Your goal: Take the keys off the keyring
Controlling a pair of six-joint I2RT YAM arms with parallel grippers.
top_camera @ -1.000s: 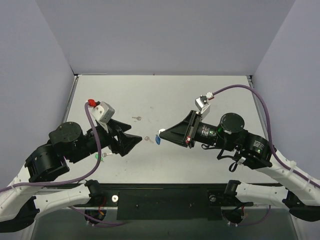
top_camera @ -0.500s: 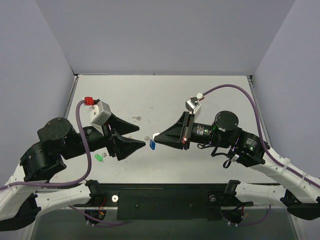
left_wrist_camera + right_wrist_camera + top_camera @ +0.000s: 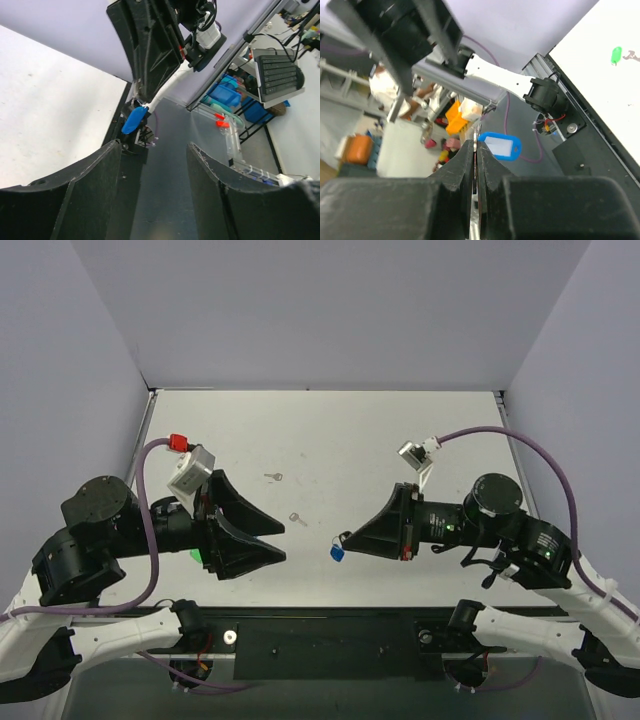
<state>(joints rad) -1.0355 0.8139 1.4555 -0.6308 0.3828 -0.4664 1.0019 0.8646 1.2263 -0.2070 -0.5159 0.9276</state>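
My right gripper (image 3: 345,540) is shut on the thin metal ring (image 3: 478,136) of the keyring, and its blue tag (image 3: 337,553) hangs at the fingertips above the table. The tag also shows in the right wrist view (image 3: 501,146) and in the left wrist view (image 3: 134,120). A tiny silver key (image 3: 297,518) lies on the table, apart from the tag. A second small silver key (image 3: 272,477) lies farther back. My left gripper (image 3: 281,542) is open and empty, pointing at the right gripper across a gap. In the left wrist view, the left gripper (image 3: 155,150) holds nothing.
A green tag (image 3: 194,556) lies on the table, partly under my left arm; it also shows in the right wrist view (image 3: 616,55). The black front rail (image 3: 330,635) runs along the table's near edge.
My right gripper has drawn back to the right and toward the near edge with the blue tag. The silver key stayed on the table. My left gripper has moved up and toward the near edge, still open.
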